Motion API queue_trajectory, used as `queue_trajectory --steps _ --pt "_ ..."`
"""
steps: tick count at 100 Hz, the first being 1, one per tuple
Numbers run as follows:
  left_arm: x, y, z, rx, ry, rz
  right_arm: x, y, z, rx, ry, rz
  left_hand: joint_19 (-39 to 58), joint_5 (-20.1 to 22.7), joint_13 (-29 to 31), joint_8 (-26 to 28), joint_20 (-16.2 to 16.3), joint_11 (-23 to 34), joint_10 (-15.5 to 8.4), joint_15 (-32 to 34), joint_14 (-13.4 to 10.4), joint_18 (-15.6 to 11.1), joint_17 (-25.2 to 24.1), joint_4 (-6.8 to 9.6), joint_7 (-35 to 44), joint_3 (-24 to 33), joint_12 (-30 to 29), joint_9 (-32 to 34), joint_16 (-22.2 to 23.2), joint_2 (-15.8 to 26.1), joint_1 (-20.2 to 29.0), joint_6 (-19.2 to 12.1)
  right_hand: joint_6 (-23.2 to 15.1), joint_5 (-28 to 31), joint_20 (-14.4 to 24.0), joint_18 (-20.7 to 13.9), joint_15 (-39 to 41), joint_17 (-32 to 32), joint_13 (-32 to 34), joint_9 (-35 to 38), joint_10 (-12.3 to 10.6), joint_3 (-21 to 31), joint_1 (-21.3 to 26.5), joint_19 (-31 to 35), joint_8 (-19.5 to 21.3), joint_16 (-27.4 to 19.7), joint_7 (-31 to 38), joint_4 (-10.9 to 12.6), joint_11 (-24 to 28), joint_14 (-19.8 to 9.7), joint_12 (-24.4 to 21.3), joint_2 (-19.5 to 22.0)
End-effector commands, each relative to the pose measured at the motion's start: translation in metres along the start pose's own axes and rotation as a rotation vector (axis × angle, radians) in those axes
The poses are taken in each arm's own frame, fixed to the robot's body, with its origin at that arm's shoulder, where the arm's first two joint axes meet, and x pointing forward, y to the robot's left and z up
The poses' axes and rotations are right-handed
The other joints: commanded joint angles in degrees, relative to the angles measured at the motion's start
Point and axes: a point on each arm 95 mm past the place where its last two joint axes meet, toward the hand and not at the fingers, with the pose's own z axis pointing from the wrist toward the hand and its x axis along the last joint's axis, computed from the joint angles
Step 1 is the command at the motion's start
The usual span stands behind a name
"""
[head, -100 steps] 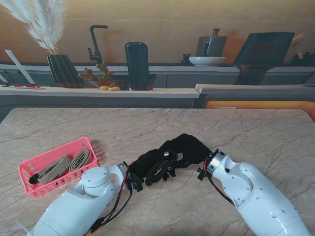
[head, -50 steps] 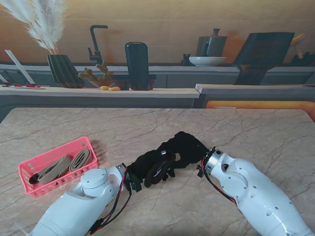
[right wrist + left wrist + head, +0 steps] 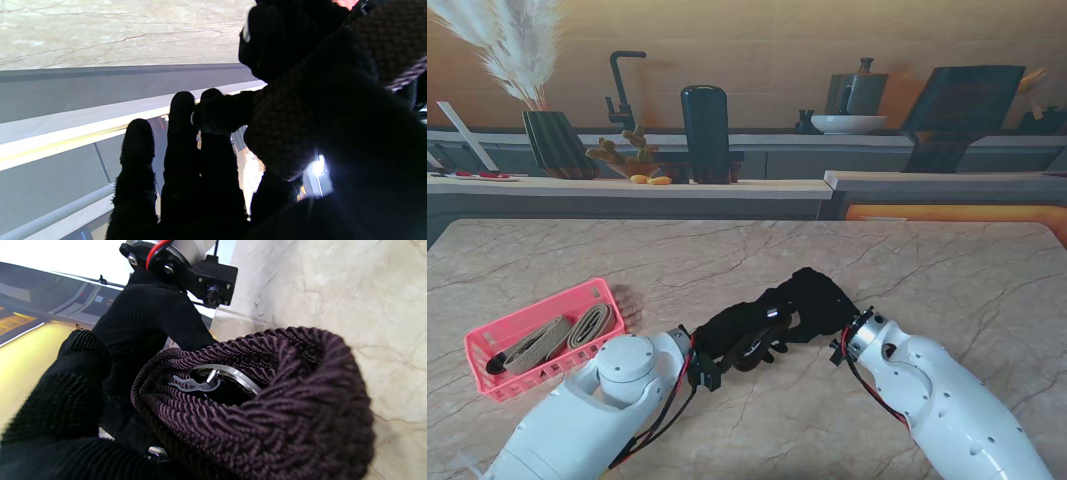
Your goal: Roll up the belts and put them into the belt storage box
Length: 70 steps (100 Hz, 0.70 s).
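both gloved hands, left hand (image 3: 727,340) and right hand (image 3: 812,300), clasp the coiled braided belt (image 3: 267,400) mid-tabletop, right of the pink storage box (image 3: 487,350); loosened fingers could let it spring open.

Beige marble bench (image 3: 907,260) with brown veining, grey counter (image 3: 727,185) behind carrying black faucet (image 3: 622,85), pampas vase (image 3: 557,140), white bowl (image 3: 849,123), against tan wall (image 3: 767,50)

Basket (image 3: 487,345) with two belts (image 3: 557,335) at table's (image 3: 947,270) left; both hands (image 3: 767,320) together mid-table.
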Motion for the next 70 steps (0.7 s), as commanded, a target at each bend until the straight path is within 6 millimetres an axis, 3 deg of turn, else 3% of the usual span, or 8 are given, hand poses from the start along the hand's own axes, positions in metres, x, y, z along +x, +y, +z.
queue_trajectory --steps 1,39,70 --pt "0.001 -0.005 -0.005 0.044 -0.004 0.032 -0.001 0.002 -0.005 0.002 -0.015 -0.004 0.80 -2.86 -0.33 0.93 1.31 0.71 -2.02 1.38 -1.42 -0.21 -0.05 0.88 -3.67 -2.08 1.01 -0.99 1.16 1.13 1.21 -1.65 6.07 13.30 -0.38 0.73 0.87 -0.63 -0.22 4.75 -4.19 9.75 3.69 1.19 4.34 0.69 20.83 1.40 6.10 -1.32 1.04 7.74" --pt "0.006 -0.008 -0.014 0.088 -0.034 0.184 0.000 0.006 -0.012 0.000 -0.077 -0.030 4.85 0.79 2.21 3.44 2.78 3.69 -1.53 6.82 -0.09 -0.11 1.68 1.22 -0.97 -4.16 2.67 0.81 4.06 1.68 2.31 -0.55 8.11 13.84 -0.54 1.22 1.47 -0.77 -0.28 4.86 -3.29 9.92 4.74 1.60 4.22 0.93 20.67 1.84 6.25 -0.16 1.33 7.16" --pt "0.005 -0.002 -0.020 0.044 -0.094 0.350 0.000 0.007 -0.014 0.023 -0.144 -0.043 2.92 -0.92 -0.79 4.85 1.77 3.69 -1.10 4.42 0.38 -0.43 -1.80 1.48 -1.05 -1.69 2.69 -0.70 2.00 -0.68 2.69 1.29 10.69 14.53 -0.63 1.69 3.11 -0.82 -0.45 4.56 -1.29 10.12 5.91 2.28 4.21 1.70 20.37 2.60 6.99 1.54 1.75 6.21"
